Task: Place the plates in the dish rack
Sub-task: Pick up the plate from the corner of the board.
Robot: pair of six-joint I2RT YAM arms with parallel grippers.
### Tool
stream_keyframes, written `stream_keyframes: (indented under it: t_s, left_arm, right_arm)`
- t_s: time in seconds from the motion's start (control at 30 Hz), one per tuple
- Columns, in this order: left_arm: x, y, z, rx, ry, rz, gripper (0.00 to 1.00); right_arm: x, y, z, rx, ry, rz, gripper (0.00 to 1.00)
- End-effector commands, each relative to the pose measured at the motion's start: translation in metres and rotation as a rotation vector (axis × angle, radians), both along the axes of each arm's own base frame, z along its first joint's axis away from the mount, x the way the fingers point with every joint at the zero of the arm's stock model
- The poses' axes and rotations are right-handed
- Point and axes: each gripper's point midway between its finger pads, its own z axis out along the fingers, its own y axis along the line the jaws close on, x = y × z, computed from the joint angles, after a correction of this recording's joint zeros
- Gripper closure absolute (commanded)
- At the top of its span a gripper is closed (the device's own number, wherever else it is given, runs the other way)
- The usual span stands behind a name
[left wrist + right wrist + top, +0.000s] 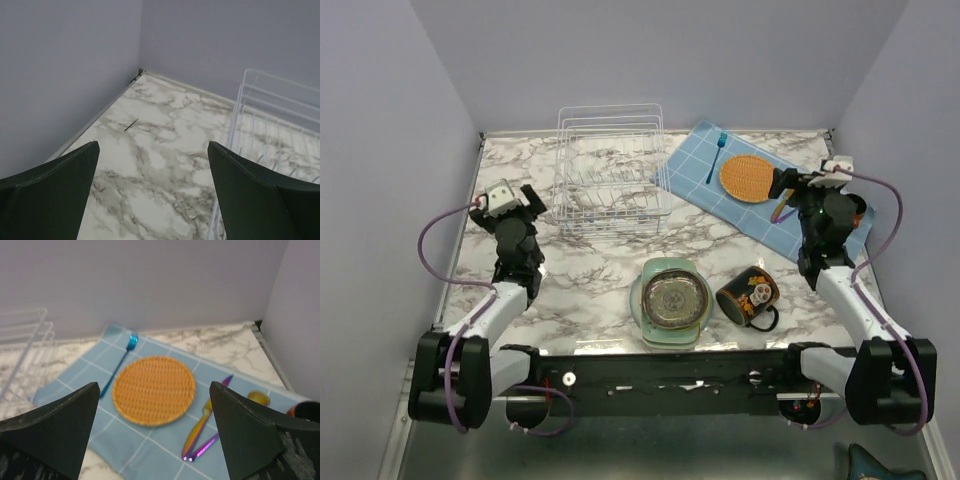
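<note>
A stack of plates (670,300) lies near the table's front middle, a brownish round one on top of a mint-green rounded-square one (665,268). The white wire dish rack (610,175) stands at the back middle with nothing visible in its slots; its side (270,115) shows at the right of the left wrist view. My left gripper (532,197) hovers open left of the rack, and its wrist view shows only bare marble between the fingers (55,190). My right gripper (785,186) is open above the blue cloth, far from the plates. The plates are out of both wrist views.
A black decorated mug (748,297) lies on its side right of the plates. A blue checked cloth (770,215) at the back right carries an orange woven mat (152,390), a blue fork (117,365) and iridescent cutlery (200,430). Walls enclose the table on three sides.
</note>
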Motion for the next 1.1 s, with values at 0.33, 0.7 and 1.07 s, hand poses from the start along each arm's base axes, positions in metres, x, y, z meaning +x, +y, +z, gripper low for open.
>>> stream_keyframes:
  t_s: [0.33, 0.7, 1.07]
  left_arm:
    - [0.036, -0.134, 0.059, -0.465, 0.056, -0.599, 0.01]
    - [-0.060, -0.178, -0.013, -0.294, 0.432, -0.557, 0.01]
    - [-0.097, -0.189, -0.041, -0.267, 0.510, -0.636, 0.01]
  right_arm:
    - [-0.008, 0.136, 0.019, 0.148, 0.372, 0.361, 0.00]
    - [-0.046, 0.146, -0.045, 0.352, 0.586, 0.357, 0.00]
    - [-0.039, 0.123, -0.066, 0.292, 0.655, 0.209, 0.06]
